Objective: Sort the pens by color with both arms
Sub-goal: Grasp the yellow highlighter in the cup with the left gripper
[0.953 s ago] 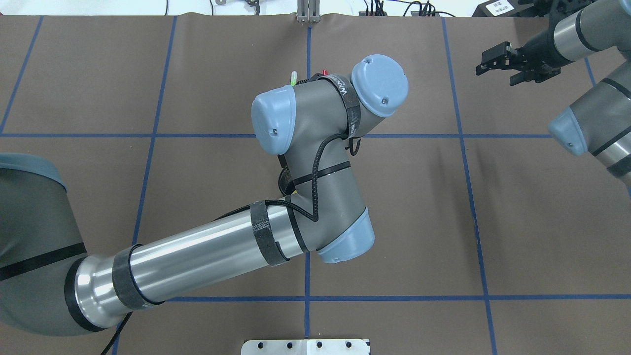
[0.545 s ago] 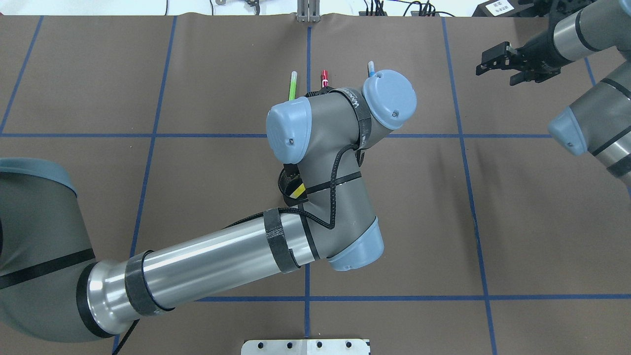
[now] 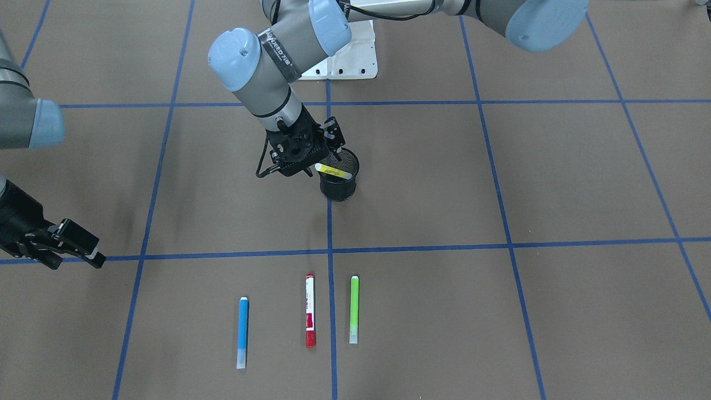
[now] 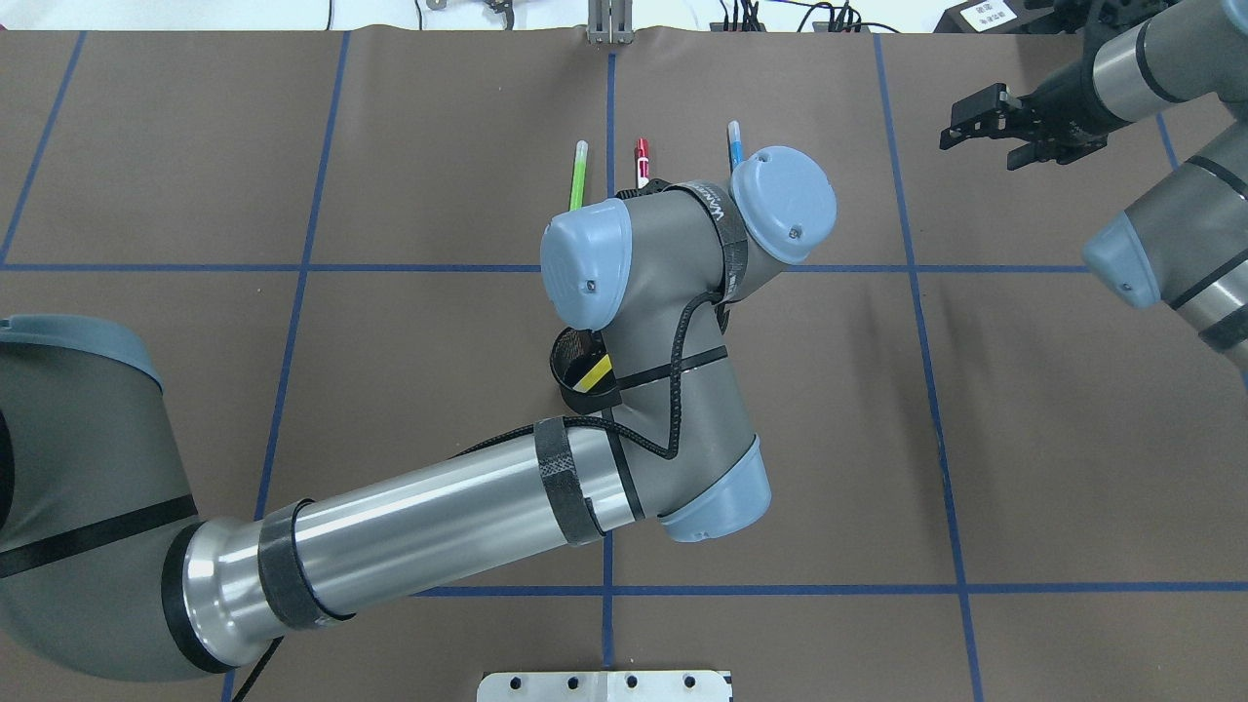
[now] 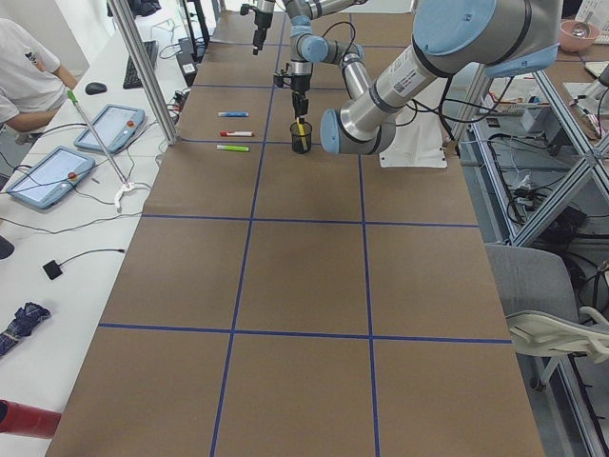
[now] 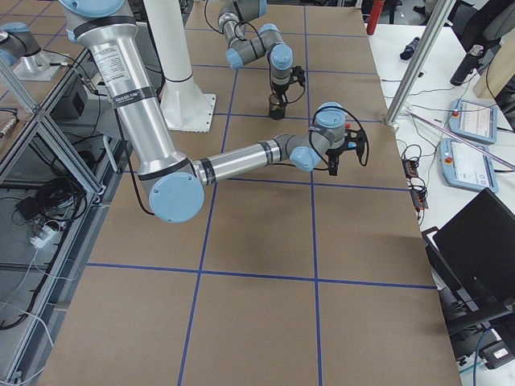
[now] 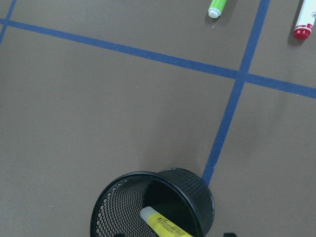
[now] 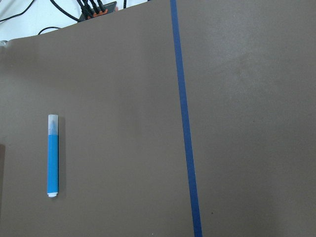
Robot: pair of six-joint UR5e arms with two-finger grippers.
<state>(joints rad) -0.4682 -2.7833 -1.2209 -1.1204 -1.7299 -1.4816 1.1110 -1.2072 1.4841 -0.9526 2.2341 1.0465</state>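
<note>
**A:** Where's the yellow pen (image 3: 333,171) from your side?

**B:** It's in the black mesh cup (image 3: 340,189), leaning with its upper end on the rim. The blue pen (image 3: 243,331), red pen (image 3: 310,316) and green pen (image 3: 354,308) lie in a row on the desk (image 3: 500,183), well apart from the cup.

**A:** And the pincers?

**B:** My left pincer (image 3: 311,164) hangs just over the cup, jaws spread and empty. The right pincer (image 3: 83,250) is also spread and empty, off to the side with the blue pen in its wrist view.

**A:** So you're fetching the yellow one?

**B:** That's my read. I'd turn the jaws across the barrel, close on the raised end, then draw it out along its lean. That cup looks light and could tip.
</note>
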